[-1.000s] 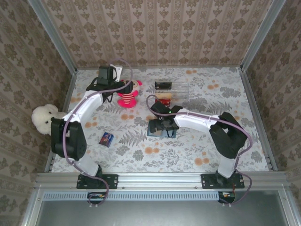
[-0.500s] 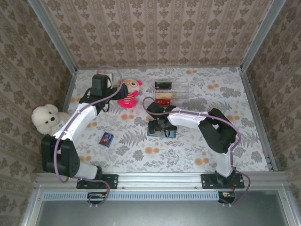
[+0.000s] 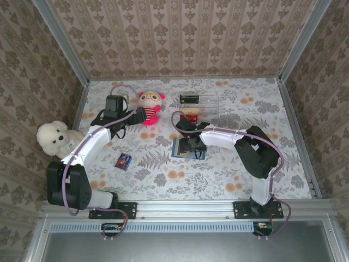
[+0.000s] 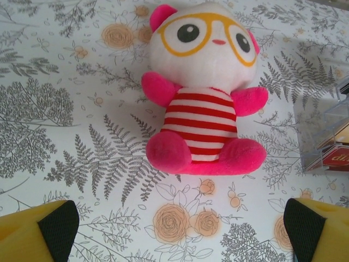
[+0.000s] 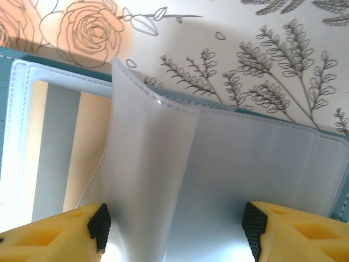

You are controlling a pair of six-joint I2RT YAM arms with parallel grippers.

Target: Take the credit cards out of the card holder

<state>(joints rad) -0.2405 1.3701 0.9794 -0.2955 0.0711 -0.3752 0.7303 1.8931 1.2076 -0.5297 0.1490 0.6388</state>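
Bright, even light from above fills the top view, and the arms throw only faint, soft shadows on the table. At the left wrist the plush toy is sharp, while the fingers of the left gripper blur at the bottom corners. At the right wrist the card holder sits close, its clear sleeve washed pale, with a warm-tinted shadow upper left

- High above the near edge: looks down over the whole table.
- Left wrist: looks down, near the striped plush toy, shared with overhead.
- Right wrist: very close over the card holder, likewise shared.
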